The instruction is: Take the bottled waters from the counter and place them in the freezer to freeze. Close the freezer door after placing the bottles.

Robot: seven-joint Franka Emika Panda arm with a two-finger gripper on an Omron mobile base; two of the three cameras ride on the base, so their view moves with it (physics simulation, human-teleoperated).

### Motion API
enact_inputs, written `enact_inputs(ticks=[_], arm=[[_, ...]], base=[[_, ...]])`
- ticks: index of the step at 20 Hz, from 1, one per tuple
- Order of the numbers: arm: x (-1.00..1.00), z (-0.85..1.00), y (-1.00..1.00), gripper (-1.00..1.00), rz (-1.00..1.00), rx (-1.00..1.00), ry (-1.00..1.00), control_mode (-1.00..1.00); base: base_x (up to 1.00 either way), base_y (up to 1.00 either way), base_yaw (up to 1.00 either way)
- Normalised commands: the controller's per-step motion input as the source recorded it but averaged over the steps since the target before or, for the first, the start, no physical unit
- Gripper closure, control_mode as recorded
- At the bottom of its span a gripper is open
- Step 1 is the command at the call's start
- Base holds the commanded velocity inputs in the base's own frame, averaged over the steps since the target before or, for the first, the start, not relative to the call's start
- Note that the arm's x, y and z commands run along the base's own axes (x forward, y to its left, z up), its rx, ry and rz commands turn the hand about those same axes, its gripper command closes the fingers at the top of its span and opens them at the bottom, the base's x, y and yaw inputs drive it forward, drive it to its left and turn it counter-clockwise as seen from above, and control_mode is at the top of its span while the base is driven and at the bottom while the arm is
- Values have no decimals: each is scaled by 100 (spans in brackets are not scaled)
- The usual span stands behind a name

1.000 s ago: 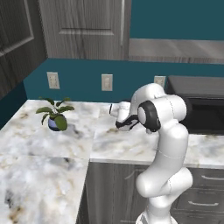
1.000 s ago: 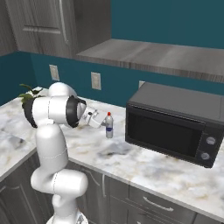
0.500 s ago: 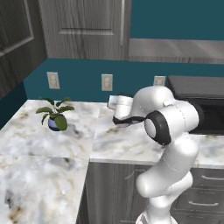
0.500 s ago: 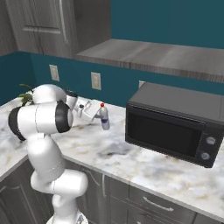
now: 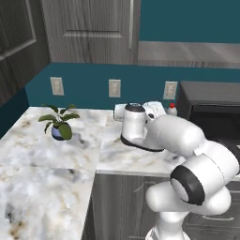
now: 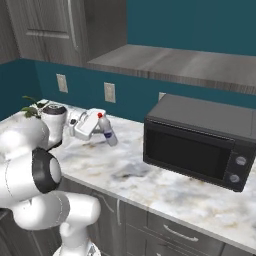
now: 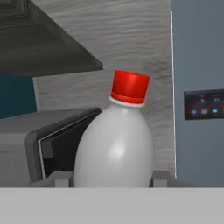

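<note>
Between the fingers (image 6: pixel 100 131) sits the red-capped bottle (image 6: pixel 107 132), gripped at its body and lifted off the counter (image 6: pixel 165 187), long axis tilted, cap toward the hand, base out toward the microwave (image 6: pixel 202 142). Freezer door (image 7: pixel 197 96) lies at the right edge in hand view, well beyond the bottle, so next move is a carry that way.

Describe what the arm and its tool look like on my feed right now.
The arm is glossy white, built of rounded, bulbous segments with dark grey rings at the joints. The tool has a boxy white body. No cables show.
</note>
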Motion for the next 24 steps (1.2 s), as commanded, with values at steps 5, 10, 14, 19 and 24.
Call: enact_inputs(ticks=[5, 10, 14, 19, 24], arm=[[-100, 71, 0, 100, 0, 0, 0, -100], [-100, 69, 0, 100, 0, 1, 9, -100], [-50, 17, 2, 100, 0, 2, 12, 100], [0, 0, 0, 100, 0, 0, 0, 100], [0, 0, 0, 100, 0, 0, 0, 100]], base=[[0, 0, 0], [0, 0, 0], [-50, 5, 5], [-100, 4, 21], [-100, -15, 31]])
